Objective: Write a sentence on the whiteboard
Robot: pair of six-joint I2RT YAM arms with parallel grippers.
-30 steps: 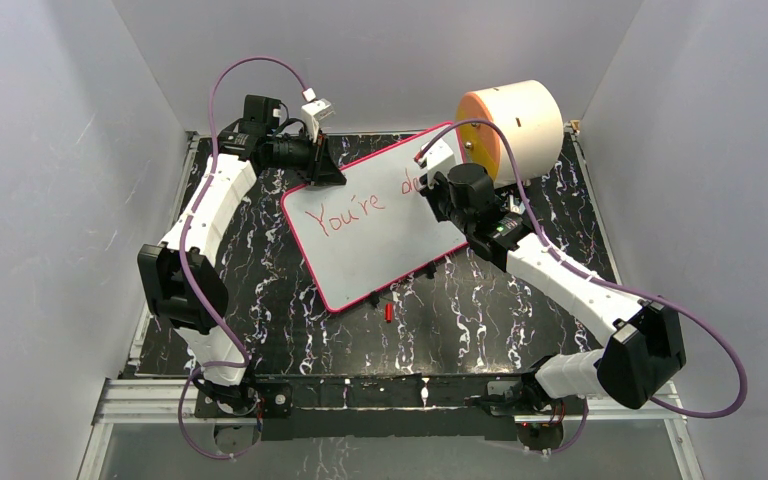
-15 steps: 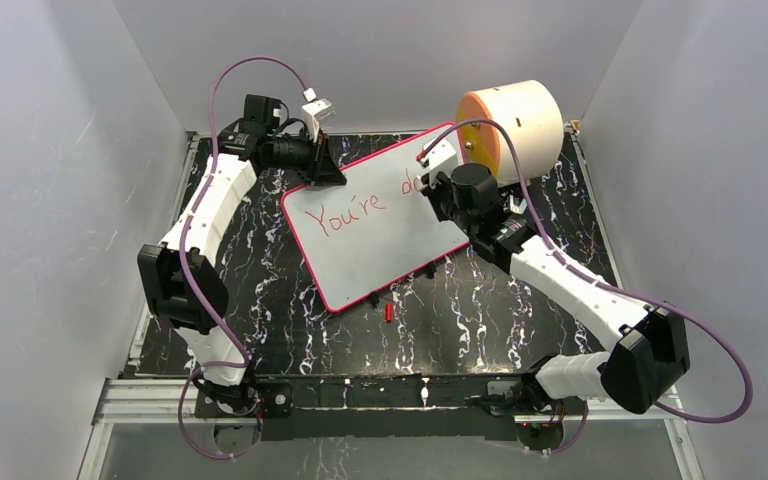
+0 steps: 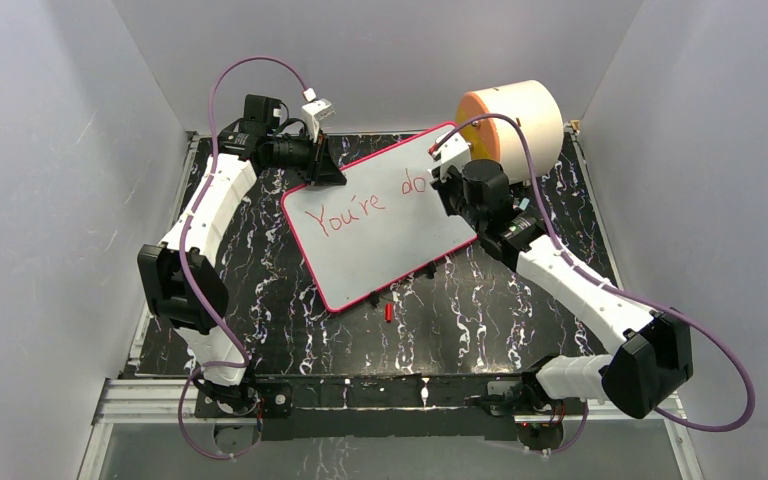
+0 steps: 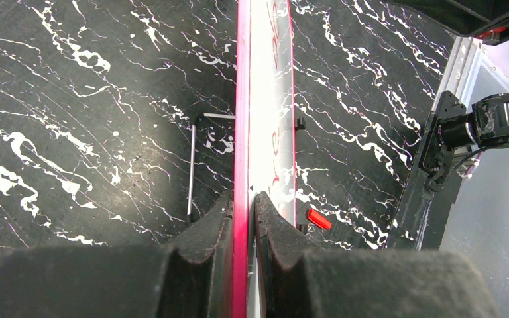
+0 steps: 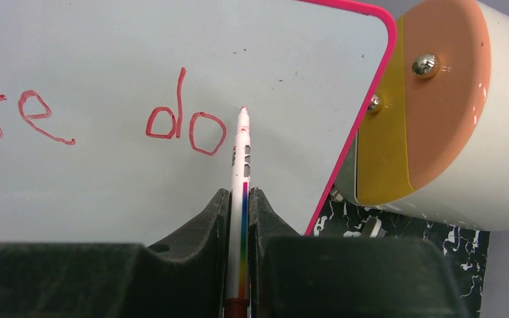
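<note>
The whiteboard (image 3: 380,235) with its pink-red frame stands tilted on the black marbled table. Red lettering (image 3: 345,214) on it reads "You're do". My left gripper (image 3: 322,168) is shut on the board's far left edge; in the left wrist view the frame (image 4: 242,132) runs between my fingers. My right gripper (image 3: 447,163) is shut on a white marker (image 5: 240,172) with a rainbow stripe. Its red tip sits just right of the "do" (image 5: 185,126), at the board face. The board (image 5: 106,66) fills the left and middle of the right wrist view.
A cream cylinder with an orange face (image 3: 510,122) lies behind the board's right corner, close to my right gripper; it also shows in the right wrist view (image 5: 451,106). A small red cap (image 3: 388,312) lies on the table in front of the board. Grey walls enclose the table.
The right gripper has moved right along the board with the marker, and an "o" now follows the "d". The left arm and the board have not moved.
</note>
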